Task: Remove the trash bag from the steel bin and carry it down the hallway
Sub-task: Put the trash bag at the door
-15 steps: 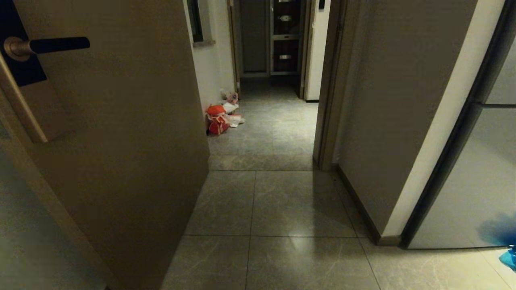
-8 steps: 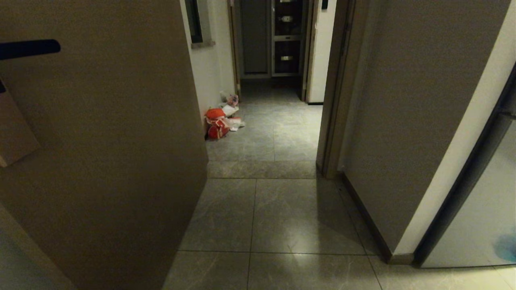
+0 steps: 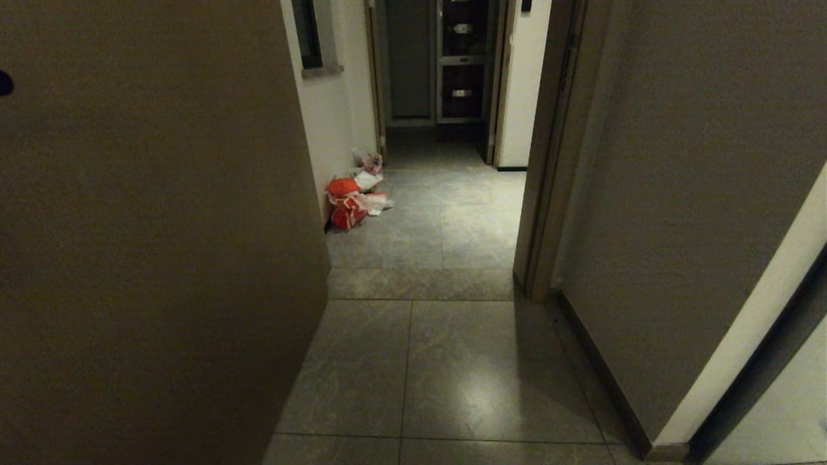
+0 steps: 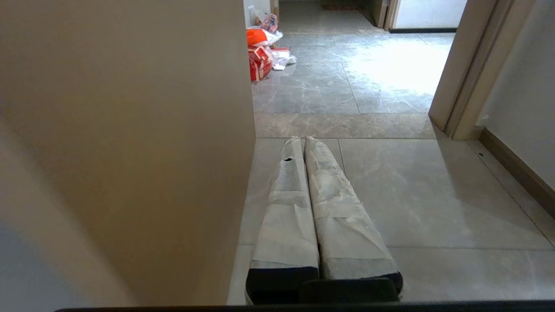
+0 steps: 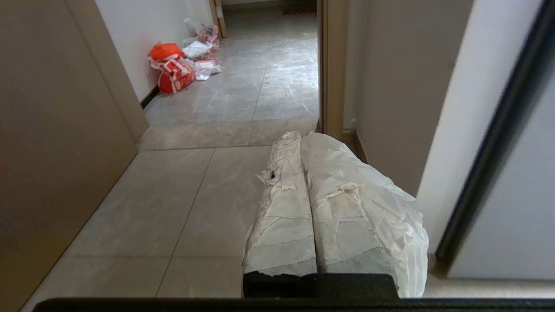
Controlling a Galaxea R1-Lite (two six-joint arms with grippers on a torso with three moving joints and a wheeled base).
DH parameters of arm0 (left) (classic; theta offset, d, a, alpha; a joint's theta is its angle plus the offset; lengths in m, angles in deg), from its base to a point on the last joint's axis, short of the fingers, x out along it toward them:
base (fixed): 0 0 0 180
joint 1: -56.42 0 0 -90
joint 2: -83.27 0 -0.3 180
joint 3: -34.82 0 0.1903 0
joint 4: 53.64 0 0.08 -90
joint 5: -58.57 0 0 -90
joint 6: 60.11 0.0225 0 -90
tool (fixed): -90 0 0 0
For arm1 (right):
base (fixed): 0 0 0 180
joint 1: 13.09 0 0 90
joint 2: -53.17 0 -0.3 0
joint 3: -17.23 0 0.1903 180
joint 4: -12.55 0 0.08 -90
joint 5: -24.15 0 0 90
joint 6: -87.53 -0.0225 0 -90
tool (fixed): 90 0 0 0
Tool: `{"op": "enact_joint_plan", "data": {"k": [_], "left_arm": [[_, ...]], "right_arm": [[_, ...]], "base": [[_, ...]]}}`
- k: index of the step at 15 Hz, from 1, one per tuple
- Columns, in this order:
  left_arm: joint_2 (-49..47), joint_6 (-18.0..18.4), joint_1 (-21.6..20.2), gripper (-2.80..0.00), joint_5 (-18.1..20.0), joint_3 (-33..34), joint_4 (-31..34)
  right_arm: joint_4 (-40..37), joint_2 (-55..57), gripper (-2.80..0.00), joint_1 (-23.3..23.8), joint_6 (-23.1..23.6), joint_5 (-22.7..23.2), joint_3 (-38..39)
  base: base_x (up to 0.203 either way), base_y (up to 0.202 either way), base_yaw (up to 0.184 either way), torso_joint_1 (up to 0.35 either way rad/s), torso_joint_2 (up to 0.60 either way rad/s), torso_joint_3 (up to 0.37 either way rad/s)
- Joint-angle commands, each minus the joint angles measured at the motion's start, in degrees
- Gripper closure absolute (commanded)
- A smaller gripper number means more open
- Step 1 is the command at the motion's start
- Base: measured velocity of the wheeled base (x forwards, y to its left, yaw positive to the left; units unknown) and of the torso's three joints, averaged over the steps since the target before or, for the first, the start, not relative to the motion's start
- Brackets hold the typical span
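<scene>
- Head view shifted forward along the hallway [image 3: 446, 361] since a second ago: door handle on the open brown door [image 3: 161, 226] now almost gone off the left edge, only a dark tip showing.
- Blue patch formerly at lower right no longer in sight.
- Red and white bags [image 3: 352, 197] on the floor by the left wall, same spot relative to the wall.
- Left hand [image 4: 302, 139] closed, paper-wrapped fingers pressed together, holding nothing.
- Right hand [image 5: 299, 135] likewise closed, on a translucent white plastic bag.
- Trash bag visible at the right hand; steel bin not visible in any view.
</scene>
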Motion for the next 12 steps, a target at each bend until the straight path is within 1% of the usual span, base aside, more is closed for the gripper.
{"op": "enact_joint_plan", "data": {"k": [1,12], "left_arm": [[0.02,-0.02,-0.01,0.0,-0.05,0.09,0.0],[0.02,-0.02,-0.01,0.0,-0.05,0.09,0.0]], "right_arm": [[0.04,-0.01,0.0,-0.05,-0.01,0.0,0.0],[0.04,-0.01,0.0,-0.05,-0.01,0.0,0.0]], "base": [[0.194,0.0,0.001,-0.001,0.0,0.002],[0.194,0.0,0.0,0.002,0.0,0.002]]}}
